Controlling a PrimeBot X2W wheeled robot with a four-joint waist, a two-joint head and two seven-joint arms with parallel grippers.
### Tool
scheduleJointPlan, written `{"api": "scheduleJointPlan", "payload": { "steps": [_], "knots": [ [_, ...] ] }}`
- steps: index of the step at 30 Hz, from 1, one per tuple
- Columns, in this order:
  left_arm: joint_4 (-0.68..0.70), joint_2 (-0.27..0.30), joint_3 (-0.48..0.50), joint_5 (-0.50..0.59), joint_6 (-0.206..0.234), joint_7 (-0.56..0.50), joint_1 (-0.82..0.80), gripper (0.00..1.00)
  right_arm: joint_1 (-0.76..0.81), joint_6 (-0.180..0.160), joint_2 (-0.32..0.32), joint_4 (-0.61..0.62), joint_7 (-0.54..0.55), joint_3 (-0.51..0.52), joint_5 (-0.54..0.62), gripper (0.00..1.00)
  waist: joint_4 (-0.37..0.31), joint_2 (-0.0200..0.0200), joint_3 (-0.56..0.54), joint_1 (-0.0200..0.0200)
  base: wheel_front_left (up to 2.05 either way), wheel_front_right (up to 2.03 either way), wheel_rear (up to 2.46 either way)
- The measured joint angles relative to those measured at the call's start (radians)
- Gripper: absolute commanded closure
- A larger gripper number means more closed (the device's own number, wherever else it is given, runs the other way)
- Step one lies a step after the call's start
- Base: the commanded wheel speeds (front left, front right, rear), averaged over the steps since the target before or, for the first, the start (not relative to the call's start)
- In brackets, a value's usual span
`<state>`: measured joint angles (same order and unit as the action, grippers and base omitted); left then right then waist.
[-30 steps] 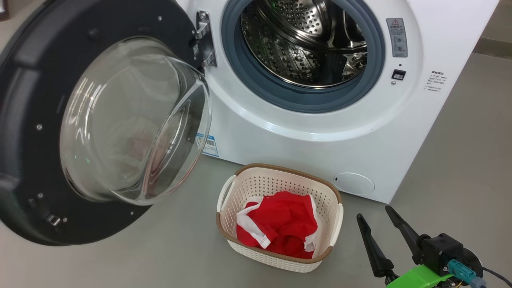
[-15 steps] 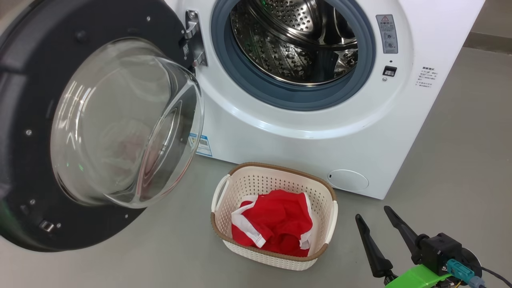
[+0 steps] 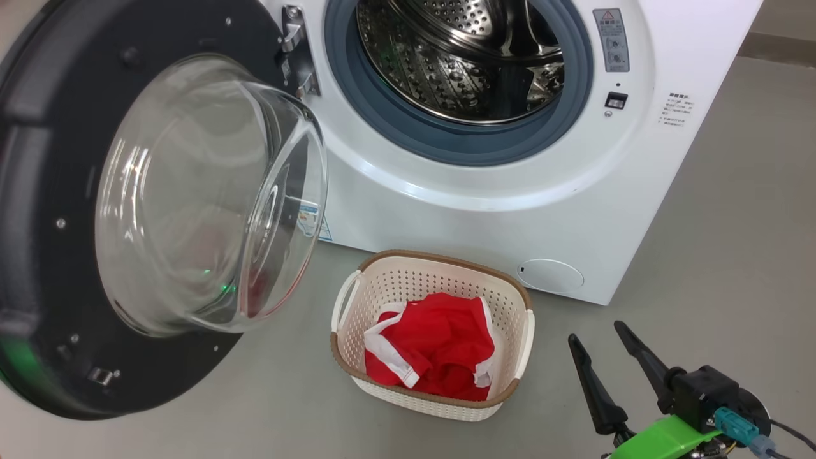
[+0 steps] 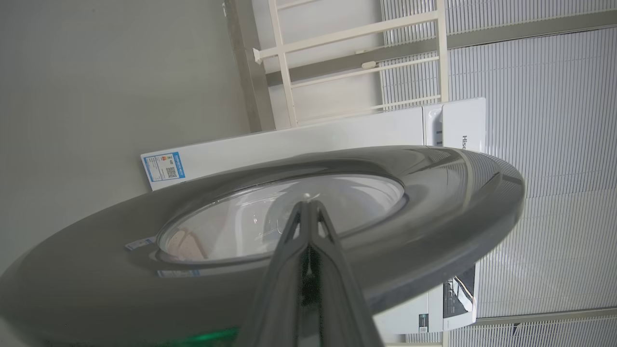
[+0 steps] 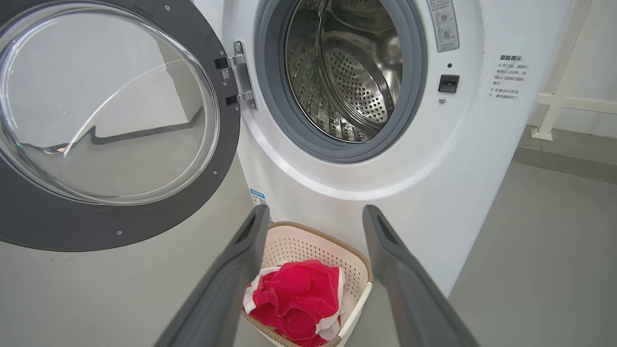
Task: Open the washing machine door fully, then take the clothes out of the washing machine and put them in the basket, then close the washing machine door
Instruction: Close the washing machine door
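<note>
The door (image 3: 38, 191) hangs swung out to the left of the washer (image 3: 484, 217), hinged beside the drum (image 3: 459, 64) opening. The basket (image 3: 440, 258) sits on the floor (image 3: 733, 255) in front of the washer, below the opening and right of the door, with the clothes (image 3: 440, 350) inside it. The right gripper (image 3: 595, 331) is right of the basket, well apart from it. The left gripper (image 4: 308, 202) points at the door's outer side.
</note>
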<state>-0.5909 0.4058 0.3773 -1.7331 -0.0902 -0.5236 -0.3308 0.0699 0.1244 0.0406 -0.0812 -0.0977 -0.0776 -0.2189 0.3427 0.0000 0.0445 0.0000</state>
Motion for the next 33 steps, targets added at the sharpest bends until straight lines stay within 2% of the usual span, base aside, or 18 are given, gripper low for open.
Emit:
{"api": "scheduleJointPlan", "payload": {
  "steps": [12,17,33],
  "knots": [
    [0.159,-0.026,0.005,-0.091,0.003,-0.154,0.116,1.00,-0.020,0.000,0.001,-0.001,-0.010,0.010,0.000,0.00,-0.021,0.0000,0.020,0.0000,0.00,0.00,0.00],
    [0.246,-0.050,-0.014,-0.108,0.019,-0.203,0.157,1.00,-0.037,0.000,0.001,-0.008,-0.019,0.014,0.000,0.00,-0.032,0.0000,0.027,0.0000,0.00,0.00,0.00],
    [0.407,-0.104,-0.034,-0.138,0.047,-0.251,0.230,1.00,-0.054,0.000,0.002,-0.032,-0.045,0.018,-0.010,0.00,-0.102,0.0000,0.036,0.0000,0.00,0.00,0.00]
  ]
}}
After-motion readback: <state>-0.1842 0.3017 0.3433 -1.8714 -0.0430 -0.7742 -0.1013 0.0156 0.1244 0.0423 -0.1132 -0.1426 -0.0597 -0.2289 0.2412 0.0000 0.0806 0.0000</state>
